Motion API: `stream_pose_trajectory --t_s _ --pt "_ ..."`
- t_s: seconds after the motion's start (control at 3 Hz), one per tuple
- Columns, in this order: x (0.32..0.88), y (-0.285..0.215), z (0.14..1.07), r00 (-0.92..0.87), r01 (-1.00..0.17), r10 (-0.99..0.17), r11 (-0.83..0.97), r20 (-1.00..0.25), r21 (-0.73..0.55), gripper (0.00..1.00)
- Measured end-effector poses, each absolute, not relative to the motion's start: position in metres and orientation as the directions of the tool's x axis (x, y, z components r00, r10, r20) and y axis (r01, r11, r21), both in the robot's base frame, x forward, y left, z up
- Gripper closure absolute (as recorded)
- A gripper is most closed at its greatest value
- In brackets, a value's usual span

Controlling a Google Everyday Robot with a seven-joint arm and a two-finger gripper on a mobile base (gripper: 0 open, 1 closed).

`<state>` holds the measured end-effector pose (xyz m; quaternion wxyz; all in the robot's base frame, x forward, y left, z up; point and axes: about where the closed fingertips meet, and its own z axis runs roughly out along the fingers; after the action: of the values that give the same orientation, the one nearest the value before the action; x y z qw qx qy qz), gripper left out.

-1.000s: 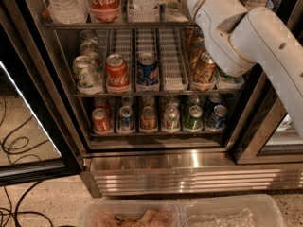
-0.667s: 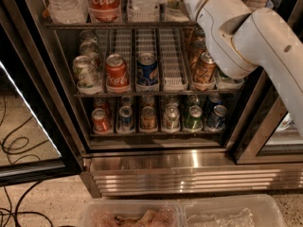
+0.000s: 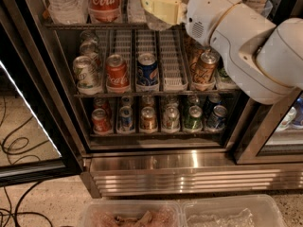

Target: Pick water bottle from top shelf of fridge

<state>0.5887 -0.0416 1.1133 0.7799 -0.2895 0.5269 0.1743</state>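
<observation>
My gripper [image 3: 160, 7] is at the top of the camera view, its pale yellow fingers [image 3: 163, 8] shut across a clear ribbed water bottle [image 3: 158, 21]. The bottle's base hangs just in front of the top shelf [image 3: 71, 26] of the fridge [image 3: 189, 174]; its cap is out of view. A second clear water bottle [image 3: 64, 4] and a red Coca-Cola bottle [image 3: 104, 1] stand on that shelf to the left. My white arm [image 3: 246, 41] reaches in from the right and covers the shelf's right part.
Two lower wire racks hold soda cans [image 3: 117, 72] in white lanes. The fridge's glass door [image 3: 28, 126] stands open at the left, with black cables [image 3: 14, 145] on the floor. Clear plastic bins [image 3: 137, 216] sit at the bottom edge. Another cooler [image 3: 284, 122] adjoins on the right.
The gripper and arm have come down and towards the camera, bringing the clear water bottle out from the top shelf with them.
</observation>
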Motion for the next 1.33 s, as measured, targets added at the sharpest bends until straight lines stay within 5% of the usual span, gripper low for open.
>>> stream_pose_trajectory --t_s 0.67,1.33 --pt "0.496 -0.039 1.081 0.168 -0.689 -0.052 0.708 -0.984 -0.155 1.0" --pt "0.476 -0.041 1.067 0.093 -0.709 -0.061 0.697 -0.994 -0.109 1.0"
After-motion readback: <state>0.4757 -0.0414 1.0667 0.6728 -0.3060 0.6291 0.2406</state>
